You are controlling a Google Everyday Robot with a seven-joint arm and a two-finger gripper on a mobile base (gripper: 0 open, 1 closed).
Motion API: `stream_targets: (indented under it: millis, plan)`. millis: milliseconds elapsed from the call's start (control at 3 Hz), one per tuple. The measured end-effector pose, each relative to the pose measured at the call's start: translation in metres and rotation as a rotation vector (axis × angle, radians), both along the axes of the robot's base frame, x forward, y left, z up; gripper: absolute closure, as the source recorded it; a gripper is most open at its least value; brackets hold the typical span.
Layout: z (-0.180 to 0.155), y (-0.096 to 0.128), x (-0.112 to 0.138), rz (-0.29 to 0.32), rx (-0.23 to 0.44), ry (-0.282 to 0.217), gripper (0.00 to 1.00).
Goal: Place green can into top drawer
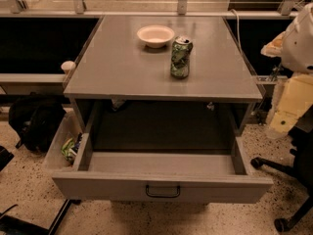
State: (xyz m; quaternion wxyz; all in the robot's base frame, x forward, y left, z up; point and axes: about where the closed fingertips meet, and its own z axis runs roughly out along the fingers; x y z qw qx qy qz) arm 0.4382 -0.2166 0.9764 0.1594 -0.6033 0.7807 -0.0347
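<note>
The can (181,58) is stood upright on the bench (122,67), right of centre toward the front edge. The drawer (161,187) is pulled open below the front edge. Pale arm parts (298,43) are seen beyond the right edge; the gripper is there too, and it is open. A bowl (155,35) is set just beside the can.

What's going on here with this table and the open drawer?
A robot is meant to put the green can into the top drawer. The can stands upright on the table beside a bowl, untouched. The drawer is pulled open below. The gripper hangs at the picture's right edge, away from the can.
</note>
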Motion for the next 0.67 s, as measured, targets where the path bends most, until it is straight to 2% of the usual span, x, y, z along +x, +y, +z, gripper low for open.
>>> stream_targets:
  millis: [333,667]
  plan:
    - [0.0,0.0,0.0,0.0,0.0,0.0,0.0]
    - [0.002,0.02,0.033,0.06,0.121,-0.013,0.0]
